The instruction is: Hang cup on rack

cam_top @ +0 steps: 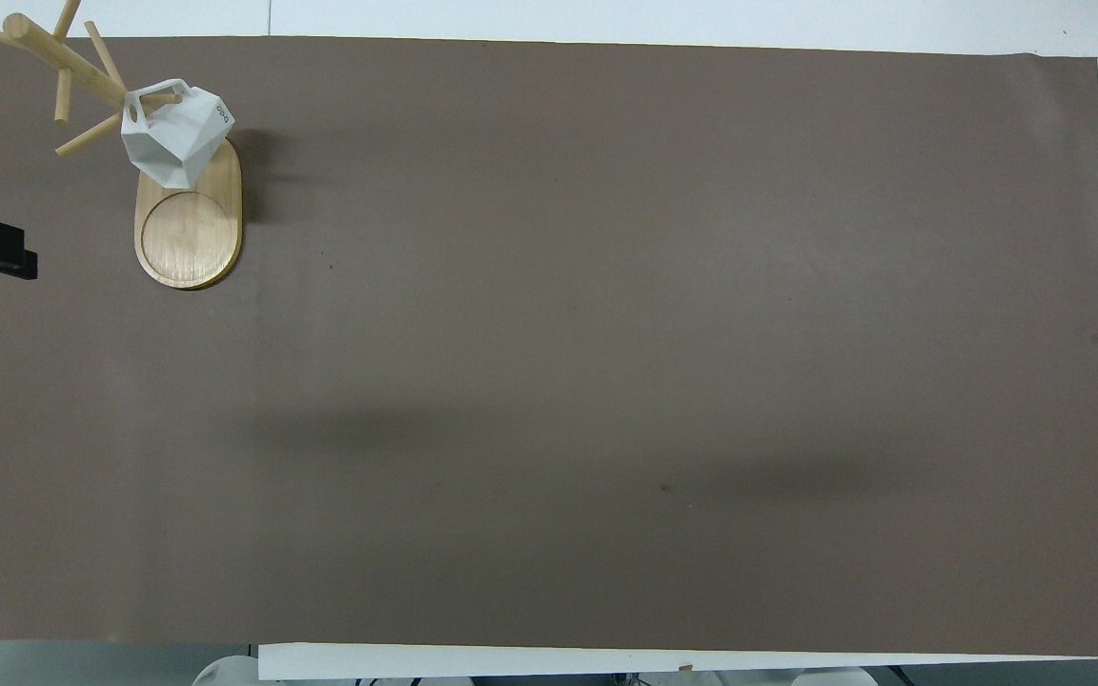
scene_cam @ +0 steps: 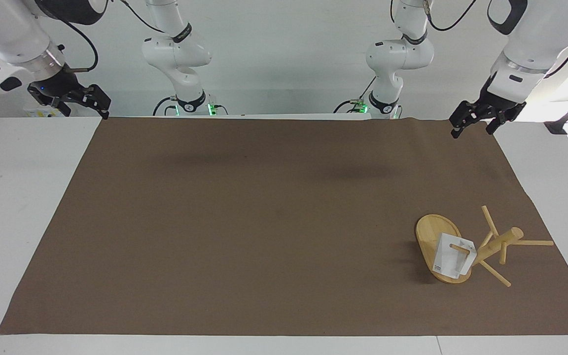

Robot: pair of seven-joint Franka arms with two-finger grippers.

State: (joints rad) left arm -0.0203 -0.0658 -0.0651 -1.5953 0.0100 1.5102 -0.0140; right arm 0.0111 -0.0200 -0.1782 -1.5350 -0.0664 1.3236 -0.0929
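The bamboo rack stands on the mat at the left arm's end, far from the robots; its oval base shows bare in the overhead view. The white faceted cup hangs by its handle on a low peg, over the base, and also shows in the overhead view. My left gripper is open and empty, up over the mat's edge near its base, well away from the rack. My right gripper is open and empty, waiting over the white table at the right arm's end.
A brown mat covers most of the white table. Nothing else stands on it. Both arm bases are at the table's edge nearest the robots.
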